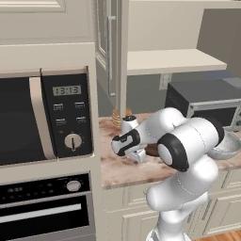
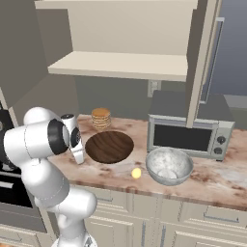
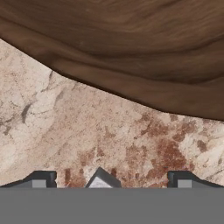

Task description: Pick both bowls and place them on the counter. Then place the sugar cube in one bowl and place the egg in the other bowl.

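Observation:
The dark brown wooden bowl (image 2: 110, 146) rests on the marbled counter (image 2: 217, 181), and its rim fills the top of the hand view (image 3: 131, 52). To its right stands the pale grey bowl (image 2: 169, 165) (image 1: 229, 146). The pale yellow egg (image 2: 136, 172) lies on the counter between the two bowls. My gripper (image 2: 78, 157) (image 1: 139, 157) (image 3: 111, 181) points down at the counter just left of the wooden bowl and is open. The sugar cube (image 3: 99, 180), a whitish-grey corner, sits on the counter between the fingertips (image 3: 41, 179), touching neither.
A stack of pancakes stands behind the wooden bowl. A grey toaster oven (image 2: 188, 135) sits at the back right, under a cream shelf (image 2: 120, 65). A built-in microwave (image 1: 44, 117) and oven wall off the counter's left end.

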Tool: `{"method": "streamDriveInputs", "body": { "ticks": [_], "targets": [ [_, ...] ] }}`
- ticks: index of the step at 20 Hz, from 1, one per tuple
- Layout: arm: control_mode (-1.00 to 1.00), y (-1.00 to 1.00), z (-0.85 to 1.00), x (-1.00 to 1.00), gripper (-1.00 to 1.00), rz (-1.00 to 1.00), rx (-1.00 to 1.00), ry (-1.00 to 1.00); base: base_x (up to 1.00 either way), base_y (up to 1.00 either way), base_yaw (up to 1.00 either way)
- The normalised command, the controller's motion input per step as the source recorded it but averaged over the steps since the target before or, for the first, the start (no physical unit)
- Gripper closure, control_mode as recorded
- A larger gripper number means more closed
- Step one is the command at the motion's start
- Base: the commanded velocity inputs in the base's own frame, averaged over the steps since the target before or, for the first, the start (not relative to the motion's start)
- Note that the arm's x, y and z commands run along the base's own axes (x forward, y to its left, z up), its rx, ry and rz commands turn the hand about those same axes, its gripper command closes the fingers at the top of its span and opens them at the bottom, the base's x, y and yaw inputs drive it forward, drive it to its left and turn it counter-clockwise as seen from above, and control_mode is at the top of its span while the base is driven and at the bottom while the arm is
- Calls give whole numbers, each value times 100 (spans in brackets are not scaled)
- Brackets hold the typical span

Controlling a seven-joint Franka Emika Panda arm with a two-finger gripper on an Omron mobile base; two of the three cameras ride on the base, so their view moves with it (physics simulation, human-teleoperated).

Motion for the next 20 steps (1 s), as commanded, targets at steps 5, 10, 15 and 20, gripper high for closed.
{"method": "streamDriveInputs", "body": {
  "ticks": [5, 10, 15, 20],
  "targets": [
    [-100, 0, -7, -1, -100, -2, 0, 2, 0, 0, 0],
    [-100, 0, -11, 0, 100, -2, 0, 2, 0, 0, 0],
    [-100, 0, -4, 0, 100, -1, 1, 0, 0, 0, 0],
    [-100, 0, 0, 0, 100, -2, 0, 1, 0, 0, 0]
  ]
}}
